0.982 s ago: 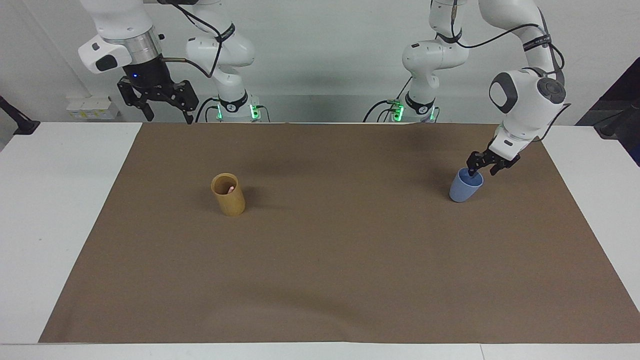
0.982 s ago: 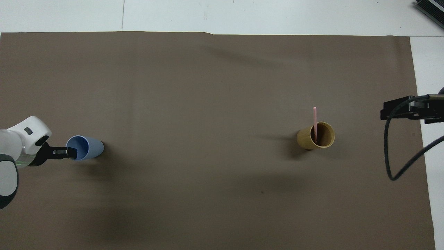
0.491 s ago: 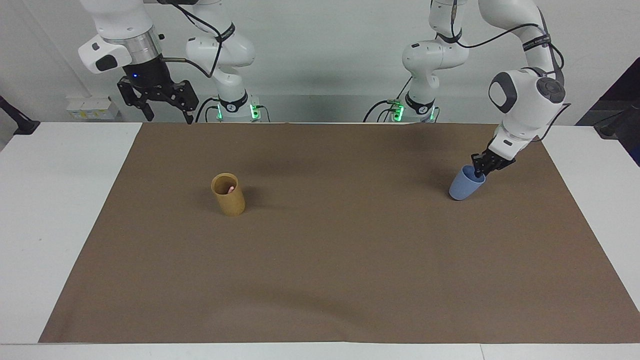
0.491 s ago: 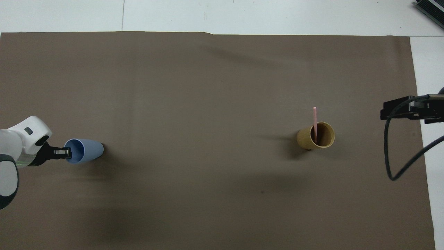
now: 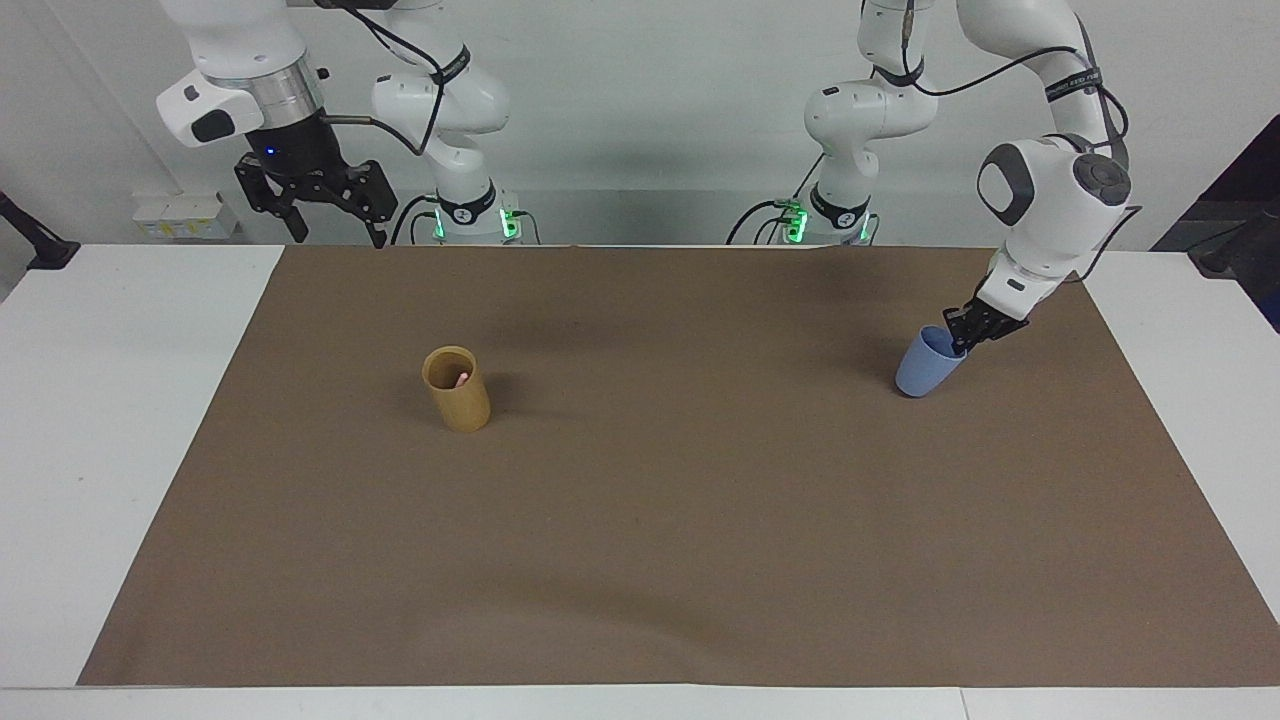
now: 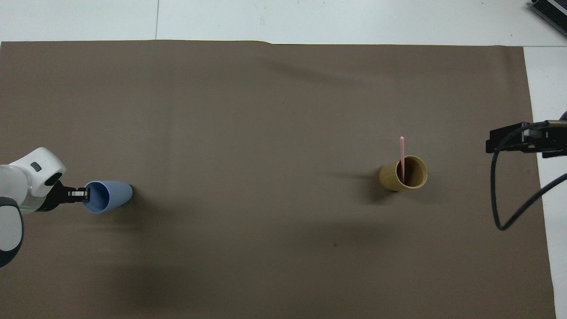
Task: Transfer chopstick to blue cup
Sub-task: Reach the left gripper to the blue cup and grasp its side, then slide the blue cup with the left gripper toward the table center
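Left gripper (image 5: 960, 337) pinching blue cup (image 5: 925, 369) rim, apparently; chopstick (image 6: 402, 155) mostly hidden; right gripper (image 5: 335, 215) spread.

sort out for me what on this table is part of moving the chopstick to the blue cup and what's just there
Part of the job:
- chopstick, standing in the bamboo holder
- blue cup, tilted, rim pinched by the left gripper
- right gripper, open, waiting above the table edge

Just there:
- brown mat
- black cable
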Controlling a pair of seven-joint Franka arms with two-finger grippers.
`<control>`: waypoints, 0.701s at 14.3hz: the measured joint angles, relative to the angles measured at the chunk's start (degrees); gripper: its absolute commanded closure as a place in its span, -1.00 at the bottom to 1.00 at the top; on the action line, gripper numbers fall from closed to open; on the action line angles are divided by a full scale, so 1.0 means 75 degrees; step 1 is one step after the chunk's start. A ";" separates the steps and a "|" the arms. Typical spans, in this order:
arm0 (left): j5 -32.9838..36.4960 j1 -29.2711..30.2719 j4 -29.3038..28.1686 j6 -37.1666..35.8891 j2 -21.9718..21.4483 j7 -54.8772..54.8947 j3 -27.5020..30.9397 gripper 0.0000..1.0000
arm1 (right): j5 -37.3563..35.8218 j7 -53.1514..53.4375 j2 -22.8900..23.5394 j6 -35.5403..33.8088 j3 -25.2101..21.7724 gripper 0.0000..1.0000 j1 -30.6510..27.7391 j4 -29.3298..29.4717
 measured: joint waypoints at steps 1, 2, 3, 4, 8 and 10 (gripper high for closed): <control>-0.0001 -0.0002 0.0000 -0.0002 -0.0021 -0.0043 -0.0012 1.00 | 0.0000 0.0000 0.0000 0.0000 0.0000 -1.00 0.0000 0.0000; -0.0018 -0.0011 0.0003 -0.0004 -0.0041 -0.0114 -0.0023 1.00 | 0.0000 0.0000 0.0000 0.0000 0.0000 -1.00 0.0000 0.0000; -0.0018 -0.0021 0.0002 -0.0010 -0.0054 -0.0219 -0.0028 1.00 | 0.0000 0.0000 0.0000 0.0000 0.0000 -1.00 0.0000 0.0000; -0.0018 -0.0034 0.0008 -0.0025 -0.0059 -0.0362 -0.0036 1.00 | 0.0000 0.0000 0.0000 0.0000 0.0000 -1.00 0.0000 0.0000; -0.0024 -0.0827 0.0285 -0.0450 -0.0070 -0.1766 -0.0090 1.00 | 0.0000 0.0000 0.0000 -0.0017 0.0000 -1.00 0.0000 0.0000; -0.0026 -0.1725 0.0546 -0.0554 -0.0065 -0.3058 -0.0130 1.00 | 0.0000 0.0000 0.0000 -0.0021 0.0000 -1.00 0.0000 0.0000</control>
